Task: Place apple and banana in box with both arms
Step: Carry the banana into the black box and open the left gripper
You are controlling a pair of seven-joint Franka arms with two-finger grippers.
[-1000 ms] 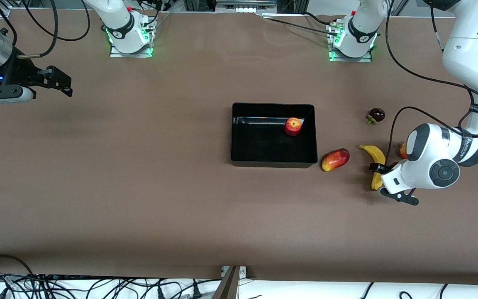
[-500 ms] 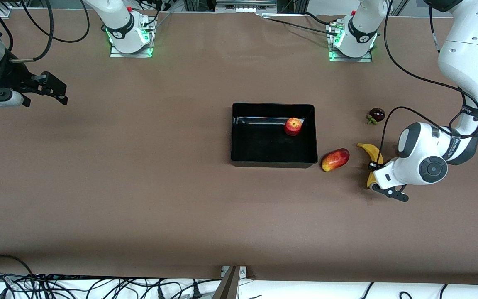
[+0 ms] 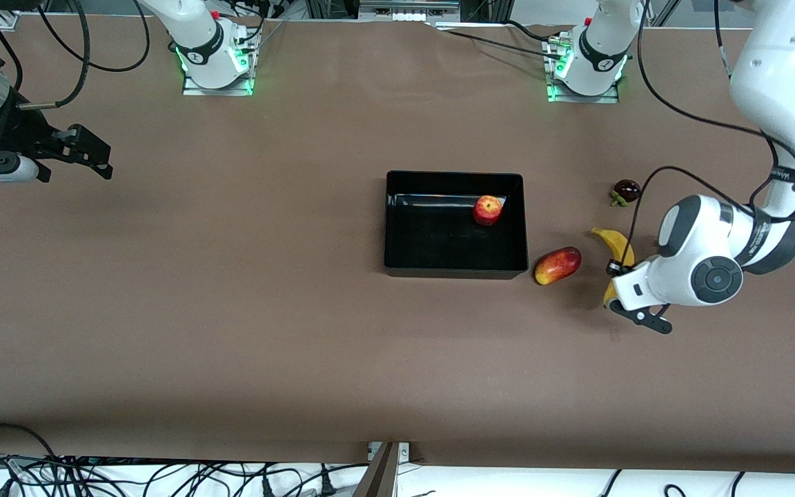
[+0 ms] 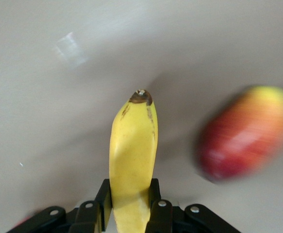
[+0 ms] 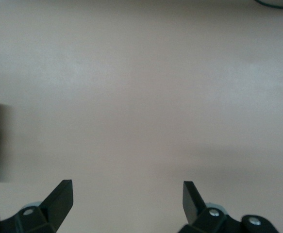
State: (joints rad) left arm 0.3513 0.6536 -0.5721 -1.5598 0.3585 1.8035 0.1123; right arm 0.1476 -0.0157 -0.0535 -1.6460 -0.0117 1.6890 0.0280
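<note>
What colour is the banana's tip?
Dark brown on the yellow banana, shown best in the left wrist view, held in the left gripper.

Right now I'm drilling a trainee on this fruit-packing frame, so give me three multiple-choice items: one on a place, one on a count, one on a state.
1. Where is the apple?
A. in the box
B. on the table beside the mango-like fruit
C. in the right gripper

2. How many fruits lie inside the box?
A. none
B. one
C. three

3. What is the left gripper doing?
A. open over the box
B. shut on the banana
C. shut on the dark purple fruit

Key:
1 A, the apple sits within the box walls.
2 B, only the apple is there; the mango-like fruit lies outside.
3 B, its fingers clamp the banana's sides; the right gripper waits open over bare table.
</note>
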